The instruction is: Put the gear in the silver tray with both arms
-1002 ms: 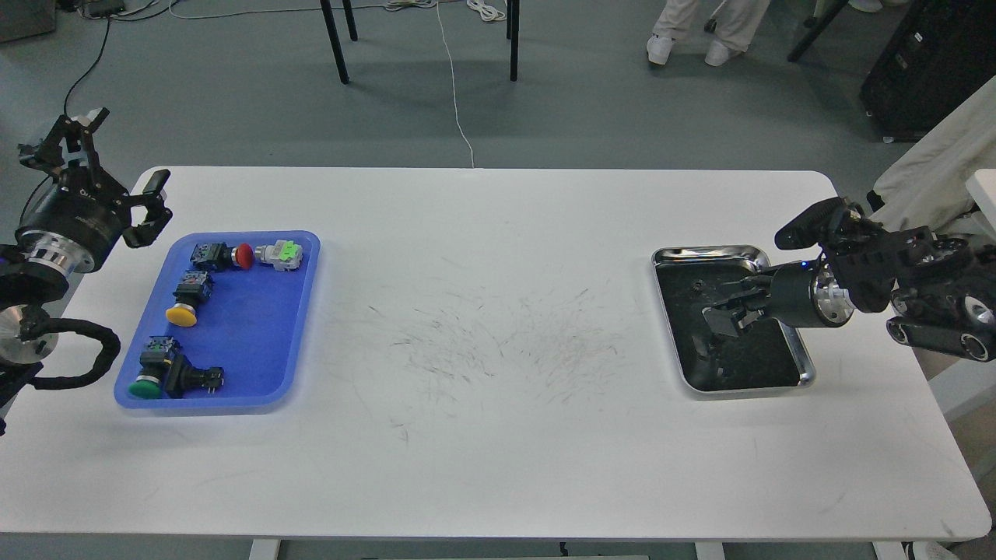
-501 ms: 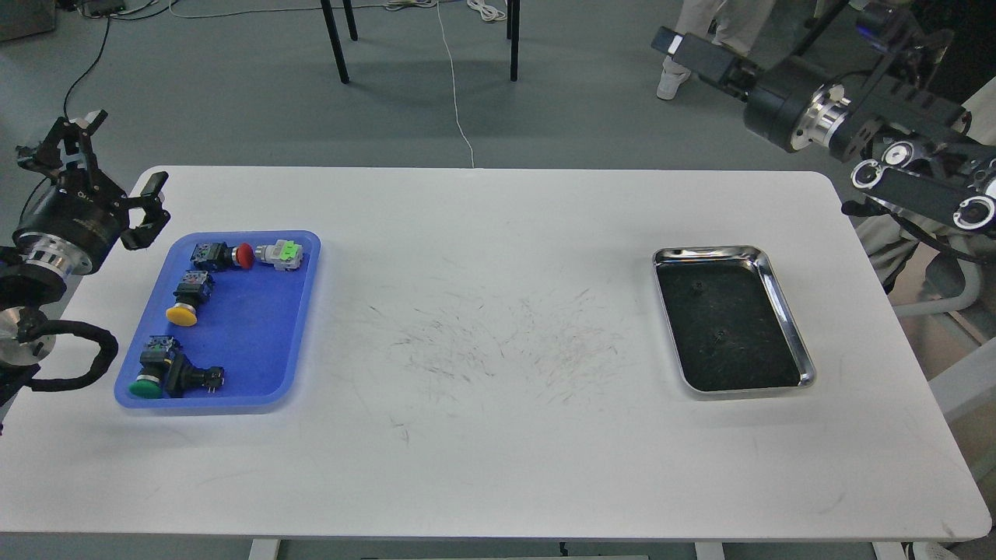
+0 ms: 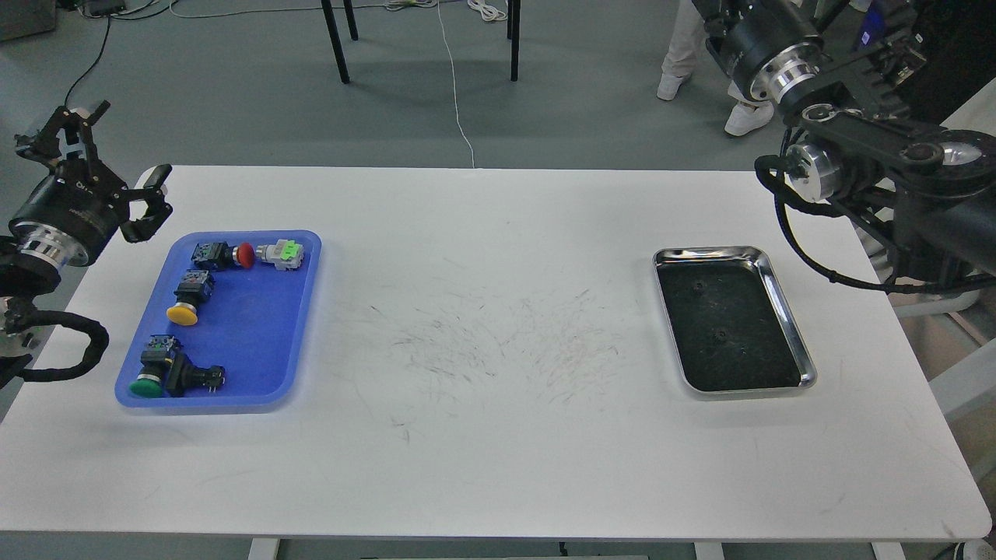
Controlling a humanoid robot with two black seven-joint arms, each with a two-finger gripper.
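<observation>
The silver tray (image 3: 787, 315) lies on the right side of the white table (image 3: 498, 435). Its dark bottom shows two small dark round spots (image 3: 698, 286); I cannot tell what they are. My left gripper (image 3: 115, 167) hovers open and empty at the table's left edge, just beyond the blue tray's far left corner. My right arm (image 3: 848, 148) is raised high above the table's far right corner. Its wrist (image 3: 766, 54) runs out past the top edge, so its gripper is out of view.
A blue plastic tray (image 3: 257, 342) on the left holds several push-button switches: a red one (image 3: 233, 255), a green-and-white part (image 3: 282, 254), a yellow one (image 3: 185, 299) and a green one (image 3: 156, 377). Chair legs, cables and a person's feet are on the floor beyond the table.
My right gripper was down in the silver tray a second ago; the arm has lifted up and back, its gripper now out of frame. The left gripper shifted slightly up.
</observation>
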